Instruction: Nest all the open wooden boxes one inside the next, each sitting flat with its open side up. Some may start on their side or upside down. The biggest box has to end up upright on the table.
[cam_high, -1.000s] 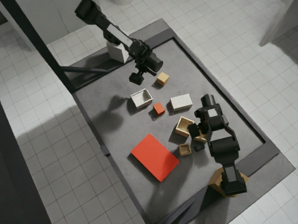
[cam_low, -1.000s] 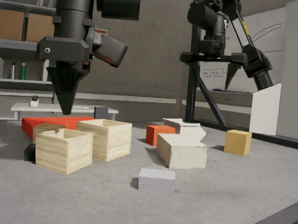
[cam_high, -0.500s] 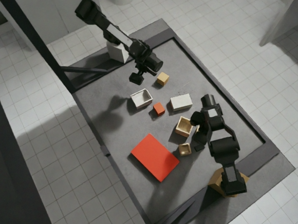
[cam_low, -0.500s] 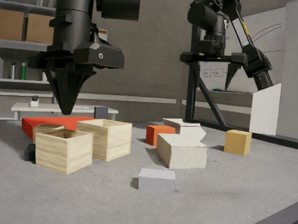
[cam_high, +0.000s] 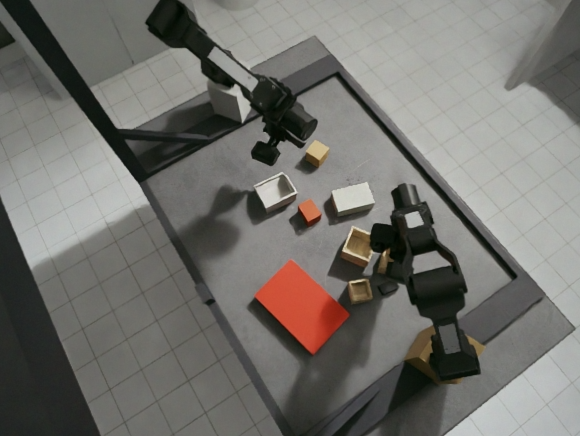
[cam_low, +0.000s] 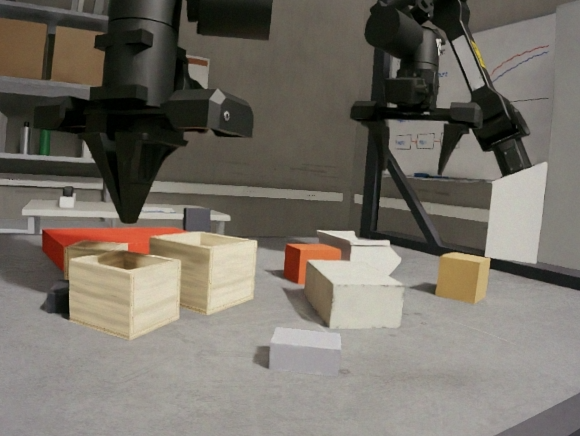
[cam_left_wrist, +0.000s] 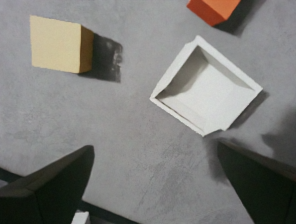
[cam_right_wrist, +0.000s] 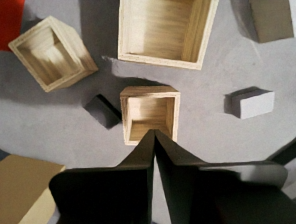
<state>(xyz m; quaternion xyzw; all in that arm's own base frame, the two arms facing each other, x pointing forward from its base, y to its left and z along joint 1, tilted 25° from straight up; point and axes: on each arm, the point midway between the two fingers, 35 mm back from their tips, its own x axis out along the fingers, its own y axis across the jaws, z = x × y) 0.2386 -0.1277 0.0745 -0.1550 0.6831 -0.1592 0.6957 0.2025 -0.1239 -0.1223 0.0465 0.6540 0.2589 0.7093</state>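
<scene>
Three open wooden boxes stand upright, open side up, near my right arm. The biggest (cam_high: 357, 246) also shows in the right wrist view (cam_right_wrist: 167, 31) and in the exterior view (cam_low: 210, 270). A smaller one (cam_high: 360, 291) (cam_right_wrist: 50, 52) sits beside the red slab. Another small one (cam_right_wrist: 150, 112) (cam_low: 124, 293) lies right under my right gripper (cam_right_wrist: 153, 133) (cam_low: 129, 216), which is shut, empty and hovering above it. My left gripper (cam_left_wrist: 156, 149) (cam_low: 415, 165) is open and empty, high above a white open box (cam_left_wrist: 206, 85).
The white open box (cam_high: 275, 191), a white closed block (cam_high: 353, 198), an orange cube (cam_high: 310, 212), a tan cube (cam_high: 317, 152) and a flat red slab (cam_high: 301, 306) lie about. A small dark block (cam_right_wrist: 102, 110) and a grey block (cam_right_wrist: 250, 102) flank the small wooden box.
</scene>
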